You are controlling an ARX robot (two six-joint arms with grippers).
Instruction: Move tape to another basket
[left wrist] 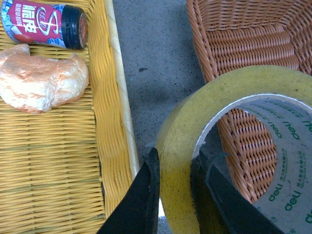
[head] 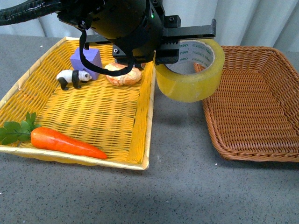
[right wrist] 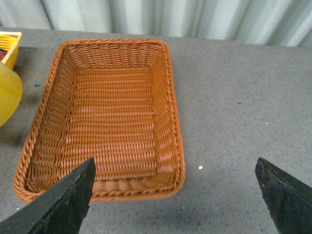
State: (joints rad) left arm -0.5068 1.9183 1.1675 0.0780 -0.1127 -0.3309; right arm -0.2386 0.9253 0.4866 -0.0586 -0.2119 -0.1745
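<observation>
Your left jaws pinch the wide yellowish translucent tape roll [head: 191,86]; clear the rim of the brown woven wicker basket [head: 252,107] before lowering.

The grey table [head: 177,186] carries a yellow basket [head: 93,116] and a brown wicker basket [head: 252,107] near it.

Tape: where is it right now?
Front view, centre: the tape hangs in the left gripper above the gap between the yellow basket and the brown basket, overlapping the latter's rim.
</observation>
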